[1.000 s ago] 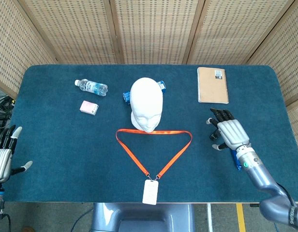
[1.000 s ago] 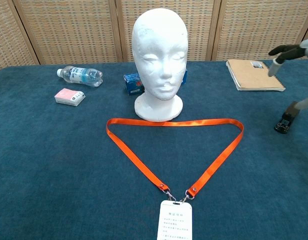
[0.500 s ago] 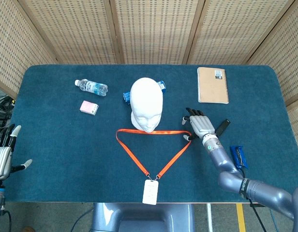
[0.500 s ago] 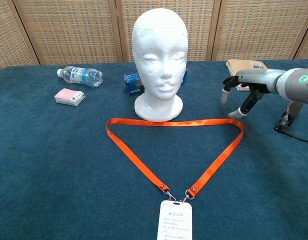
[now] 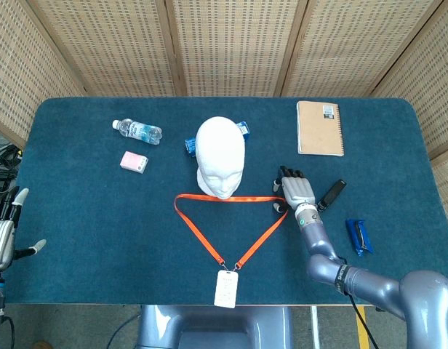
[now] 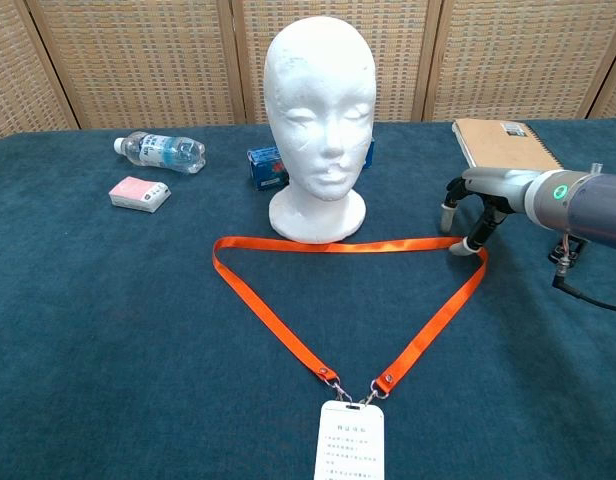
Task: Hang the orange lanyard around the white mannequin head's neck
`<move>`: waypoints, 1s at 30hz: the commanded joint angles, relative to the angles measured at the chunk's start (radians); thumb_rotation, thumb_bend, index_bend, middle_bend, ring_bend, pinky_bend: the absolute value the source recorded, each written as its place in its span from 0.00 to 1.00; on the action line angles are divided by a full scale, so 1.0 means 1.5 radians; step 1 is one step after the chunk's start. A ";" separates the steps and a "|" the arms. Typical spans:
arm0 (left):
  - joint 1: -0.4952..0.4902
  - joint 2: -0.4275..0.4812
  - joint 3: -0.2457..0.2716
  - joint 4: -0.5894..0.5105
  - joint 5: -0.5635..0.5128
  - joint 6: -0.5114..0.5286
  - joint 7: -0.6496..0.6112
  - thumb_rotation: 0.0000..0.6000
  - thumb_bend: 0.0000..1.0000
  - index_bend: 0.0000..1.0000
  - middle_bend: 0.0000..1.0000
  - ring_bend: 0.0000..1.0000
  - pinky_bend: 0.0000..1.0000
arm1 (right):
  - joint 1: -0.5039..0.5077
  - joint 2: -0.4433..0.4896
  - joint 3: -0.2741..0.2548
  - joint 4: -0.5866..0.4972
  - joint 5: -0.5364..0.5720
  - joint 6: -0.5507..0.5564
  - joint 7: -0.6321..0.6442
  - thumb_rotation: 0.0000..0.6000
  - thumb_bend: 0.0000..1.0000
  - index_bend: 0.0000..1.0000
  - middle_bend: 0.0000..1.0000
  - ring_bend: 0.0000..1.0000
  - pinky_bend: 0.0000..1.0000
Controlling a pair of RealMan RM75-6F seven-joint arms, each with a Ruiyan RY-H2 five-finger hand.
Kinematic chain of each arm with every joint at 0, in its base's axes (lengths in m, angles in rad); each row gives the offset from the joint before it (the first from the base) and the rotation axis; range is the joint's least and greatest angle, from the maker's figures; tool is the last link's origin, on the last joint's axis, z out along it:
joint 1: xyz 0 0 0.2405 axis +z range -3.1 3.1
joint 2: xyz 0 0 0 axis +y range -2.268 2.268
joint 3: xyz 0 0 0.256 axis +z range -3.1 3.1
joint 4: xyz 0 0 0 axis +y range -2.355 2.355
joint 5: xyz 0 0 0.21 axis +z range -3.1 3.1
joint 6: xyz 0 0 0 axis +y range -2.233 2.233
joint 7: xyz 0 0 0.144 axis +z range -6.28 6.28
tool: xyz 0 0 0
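right hand [image 5: 297,191] is seen just beside the right corner of the orange lanyard [image 6: 288,333], fingers apart and pointed down, nothing held; whether a fingertip touches the strap cannot be told. left hand [image 5: 4,234] is kept at the table's left edge, spread and holding nothing. the lanyard is laid flat in a triangle on the blue table [image 5: 100,218], its top strap just in front of the white mannequin head [image 6: 320,120], its badge [image 6: 349,440] at the near edge.

risk is judged as follows: the flat strap could be pushed across the cloth rather than lifted, and the light head could be tipped if the strap is dragged against it.

compared with half a second ago, the right hand has been lowered and brought closer to the strap corner; a second ago it was well off to the right.
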 commanded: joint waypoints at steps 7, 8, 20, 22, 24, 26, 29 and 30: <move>-0.001 0.000 -0.001 0.004 -0.003 -0.002 -0.003 1.00 0.00 0.00 0.00 0.00 0.00 | -0.002 -0.020 -0.008 0.030 -0.013 -0.006 0.005 1.00 0.55 0.53 0.00 0.00 0.00; -0.001 0.000 -0.001 0.004 -0.004 -0.003 -0.004 1.00 0.00 0.00 0.00 0.00 0.00 | -0.002 -0.023 -0.010 0.035 -0.019 -0.006 0.006 1.00 0.55 0.53 0.00 0.00 0.00; -0.007 -0.005 0.000 0.015 -0.011 -0.016 0.000 1.00 0.00 0.00 0.00 0.00 0.00 | -0.016 -0.037 -0.021 0.046 -0.090 0.022 0.018 1.00 0.64 0.66 0.00 0.00 0.00; -0.010 -0.007 0.001 0.017 -0.011 -0.021 0.001 1.00 0.00 0.00 0.00 0.00 0.00 | -0.021 -0.029 -0.020 0.035 -0.104 0.024 0.026 1.00 0.64 0.67 0.00 0.00 0.00; -0.016 -0.009 0.000 0.017 -0.010 -0.030 0.001 1.00 0.00 0.00 0.00 0.00 0.00 | -0.027 -0.019 -0.019 0.020 -0.120 0.027 0.039 1.00 0.64 0.67 0.00 0.00 0.00; -0.031 -0.008 -0.005 0.011 -0.003 -0.044 -0.010 1.00 0.00 0.00 0.00 0.00 0.00 | -0.033 -0.006 -0.018 0.001 -0.137 0.029 0.051 1.00 0.64 0.67 0.00 0.00 0.00; -0.066 0.007 -0.009 0.001 0.018 -0.095 -0.072 1.00 0.00 0.00 0.00 0.00 0.00 | -0.042 0.007 -0.013 -0.023 -0.157 0.041 0.068 1.00 0.64 0.67 0.00 0.00 0.00; -0.079 0.011 -0.011 0.000 0.024 -0.112 -0.091 1.00 0.00 0.00 0.00 0.00 0.00 | -0.045 0.011 -0.011 -0.031 -0.159 0.044 0.072 1.00 0.64 0.67 0.00 0.00 0.00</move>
